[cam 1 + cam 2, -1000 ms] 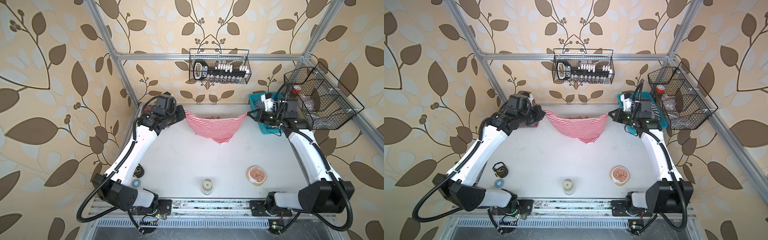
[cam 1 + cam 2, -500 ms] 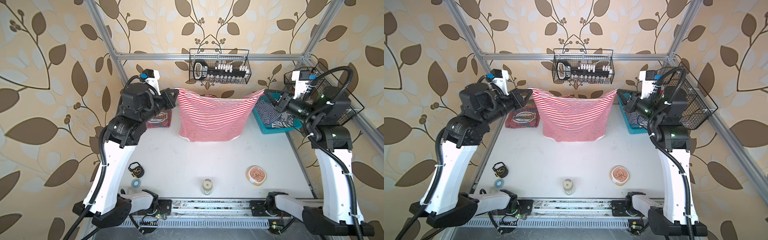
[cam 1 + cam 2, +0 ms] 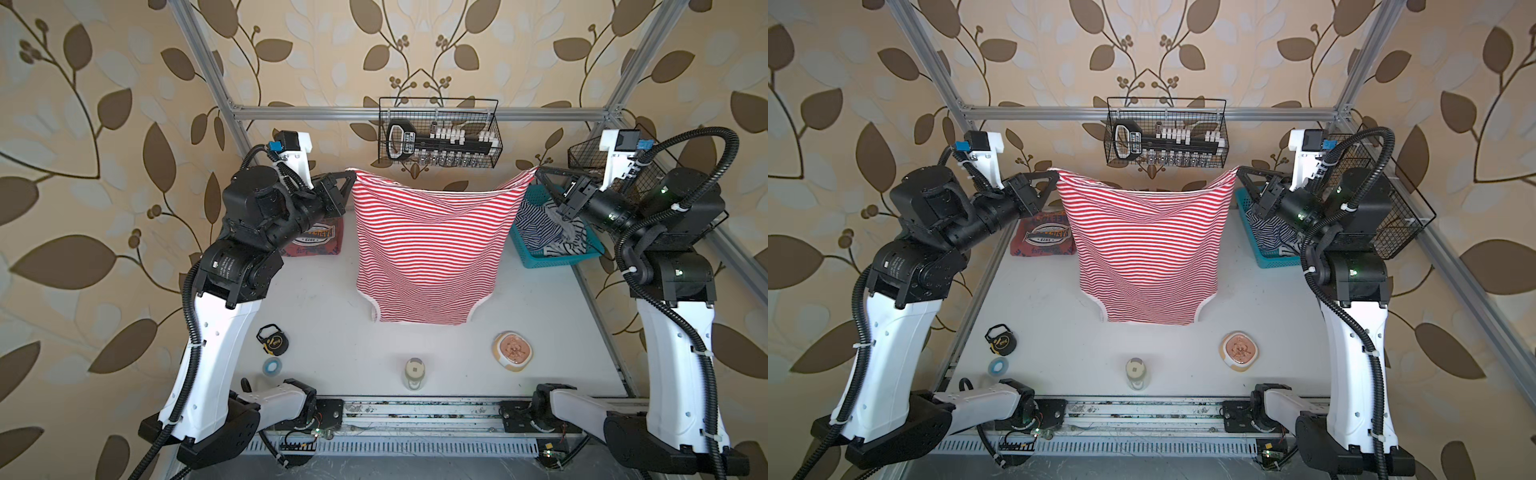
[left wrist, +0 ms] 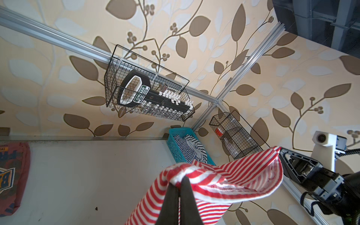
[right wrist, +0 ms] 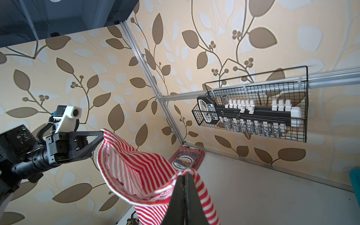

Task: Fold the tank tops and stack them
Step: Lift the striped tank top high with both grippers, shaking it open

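Left claw (image 3: pixel 352 175) and right claw (image 3: pixel 537 170), clamped tight, are held high, well apart.

I work in a lab test cell dressed up like a home: leaf-patterned wallpaper (image 3: pixel 104 124) is only panels set in a bare aluminium frame (image 3: pixel 332 112), my arms (image 3: pixel 220 332) are mounted on a rail (image 3: pixel 415 409) at the edge of a plain white tabletop (image 3: pixel 332 336), and a wire basket (image 3: pixel 494 153) of tools hangs from the crossbar.
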You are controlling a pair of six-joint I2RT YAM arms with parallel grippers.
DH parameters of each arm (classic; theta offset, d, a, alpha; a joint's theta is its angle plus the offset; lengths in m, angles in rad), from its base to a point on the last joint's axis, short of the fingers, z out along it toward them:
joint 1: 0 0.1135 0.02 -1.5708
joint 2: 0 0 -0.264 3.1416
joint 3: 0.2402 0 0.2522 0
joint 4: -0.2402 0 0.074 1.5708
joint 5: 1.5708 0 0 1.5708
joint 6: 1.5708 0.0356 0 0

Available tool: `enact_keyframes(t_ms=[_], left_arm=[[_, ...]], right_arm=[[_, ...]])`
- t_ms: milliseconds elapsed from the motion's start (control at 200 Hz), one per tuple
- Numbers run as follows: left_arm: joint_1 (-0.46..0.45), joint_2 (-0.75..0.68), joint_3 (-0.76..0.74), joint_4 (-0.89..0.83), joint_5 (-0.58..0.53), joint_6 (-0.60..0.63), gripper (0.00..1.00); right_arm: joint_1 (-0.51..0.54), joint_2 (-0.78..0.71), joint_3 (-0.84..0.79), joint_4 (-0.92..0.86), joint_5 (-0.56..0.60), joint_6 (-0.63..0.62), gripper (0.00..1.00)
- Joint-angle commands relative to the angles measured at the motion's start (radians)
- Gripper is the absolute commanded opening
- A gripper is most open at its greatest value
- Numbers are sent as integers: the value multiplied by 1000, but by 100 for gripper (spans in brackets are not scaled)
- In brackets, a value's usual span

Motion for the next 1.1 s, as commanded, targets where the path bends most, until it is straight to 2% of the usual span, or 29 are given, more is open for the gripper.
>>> enact_keyframes(t_ms=[0, 190, 460, 840, 1095], left_arm=[[13, -59, 44, 87, 54, 17, 0], [13, -117, 1, 131, 99, -13, 0], [13, -91, -23, 128, 54, 10, 0], [16, 163, -94, 150, -77, 54, 0], [82, 342, -203, 297, -26, -15, 0]], right_arm=[[-3, -55, 49, 37, -37, 12, 0], [-2, -123, 35, 40, -48, 23, 0], [-3, -132, -1, 48, -43, 26, 0], [13, 60, -206, 137, -23, 14, 0], [68, 269, -271, 129, 75, -76, 0]])
